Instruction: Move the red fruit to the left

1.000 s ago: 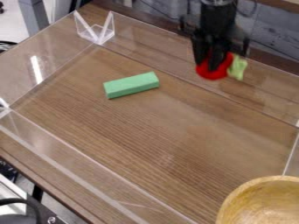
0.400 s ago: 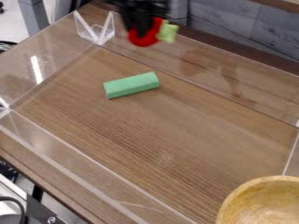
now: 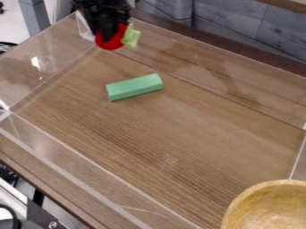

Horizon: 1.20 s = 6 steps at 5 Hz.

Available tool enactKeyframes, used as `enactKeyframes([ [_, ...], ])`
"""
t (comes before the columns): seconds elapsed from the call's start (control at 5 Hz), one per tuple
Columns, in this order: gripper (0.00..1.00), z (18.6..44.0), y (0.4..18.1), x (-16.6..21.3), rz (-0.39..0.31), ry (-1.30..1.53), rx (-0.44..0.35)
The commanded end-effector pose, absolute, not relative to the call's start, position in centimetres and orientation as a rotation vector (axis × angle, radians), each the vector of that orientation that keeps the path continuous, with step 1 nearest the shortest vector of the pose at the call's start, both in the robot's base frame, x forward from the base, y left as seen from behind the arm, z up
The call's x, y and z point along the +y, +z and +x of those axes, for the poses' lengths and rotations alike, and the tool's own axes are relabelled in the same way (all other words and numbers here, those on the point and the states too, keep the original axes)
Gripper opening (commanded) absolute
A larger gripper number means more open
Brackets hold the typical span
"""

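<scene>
The red fruit (image 3: pixel 111 38) hangs above the far left part of the wooden tabletop, its pale green leafy end (image 3: pixel 131 38) sticking out to the right. My black gripper (image 3: pixel 106 29) points straight down from the top edge of the view and is shut on the red fruit. The fruit is off the surface, beyond and a little left of the green block (image 3: pixel 134 87). The gripper's upper body is cut off by the frame.
A clear acrylic wall (image 3: pixel 42 63) rings the wooden table (image 3: pixel 180 143), with a folded clear corner piece at the far left partly hidden behind the gripper. A round wooden bowl (image 3: pixel 273 207) sits at the bottom right corner.
The gripper has carried the red fruit from the far right of the table across to the far left, staying shut on it. The green block has not moved.
</scene>
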State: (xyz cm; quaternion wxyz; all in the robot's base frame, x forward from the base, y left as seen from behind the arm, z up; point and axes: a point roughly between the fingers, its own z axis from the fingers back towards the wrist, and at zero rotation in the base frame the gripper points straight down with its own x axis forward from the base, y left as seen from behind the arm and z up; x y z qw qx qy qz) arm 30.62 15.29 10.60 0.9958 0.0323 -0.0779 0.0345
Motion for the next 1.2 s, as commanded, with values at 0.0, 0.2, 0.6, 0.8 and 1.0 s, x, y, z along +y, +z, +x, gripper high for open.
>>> enactKeyframes([
  [0.0, 0.00, 31.6, 12.3, 17.7, 0.102, 0.042, -0.199],
  [0.2, 0.00, 31.6, 12.2, 18.7, 0.108, 0.060, -0.186],
  [0.6, 0.00, 31.9, 9.8, 20.5, 0.108, 0.032, -0.126],
  [0.8, 0.00, 31.8, 8.9, 21.6, 0.105, 0.034, -0.099],
  [1.0, 0.00, 31.9, 8.3, 21.7, 0.097, 0.029, -0.080],
])
